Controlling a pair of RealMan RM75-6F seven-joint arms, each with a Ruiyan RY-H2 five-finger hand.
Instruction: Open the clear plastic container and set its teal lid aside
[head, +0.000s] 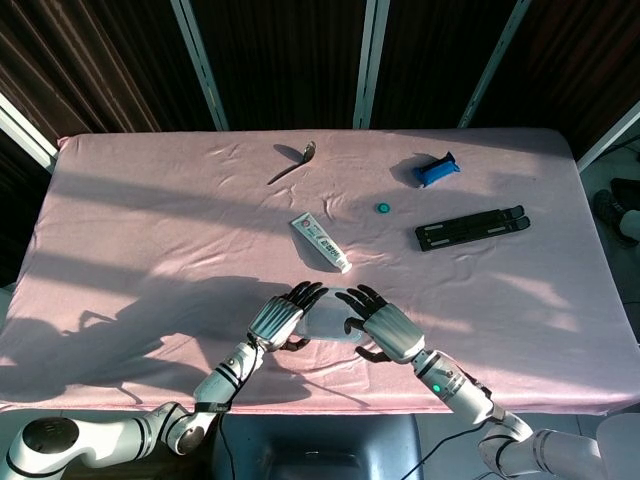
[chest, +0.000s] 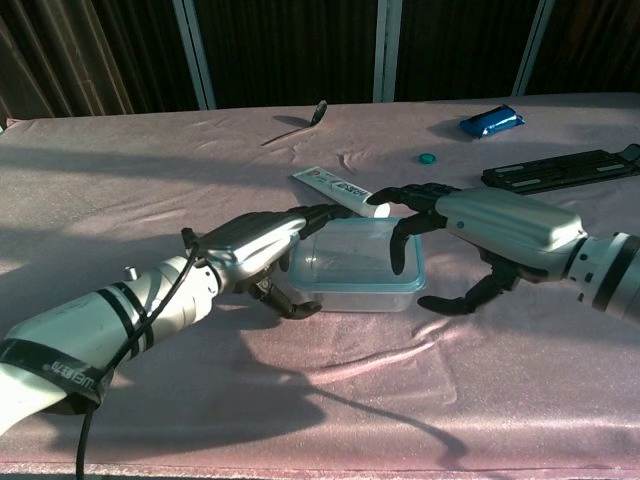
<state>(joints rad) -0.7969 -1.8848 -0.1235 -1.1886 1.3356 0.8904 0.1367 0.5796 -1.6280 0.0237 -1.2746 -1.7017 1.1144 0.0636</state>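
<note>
The clear plastic container (chest: 352, 272) with its teal lid (chest: 345, 245) on stands near the table's front edge; in the head view the container (head: 330, 310) is mostly uncovered between both hands. My left hand (chest: 252, 252) (head: 282, 318) grips its left end, fingers lying over the lid's left edge and thumb against the near side wall. My right hand (chest: 490, 225) (head: 385, 328) reaches in from the right. Its fingertips (chest: 405, 225) curl down onto the lid's right part, while the thumb is spread apart above the cloth beside the container.
A toothpaste tube (head: 321, 241) lies just behind the container. Farther back are a spoon (head: 293, 162), a small teal cap (head: 383, 208), a blue packet (head: 436, 169) and a black bar (head: 471, 228). The pink cloth (head: 150, 230) is wrinkled.
</note>
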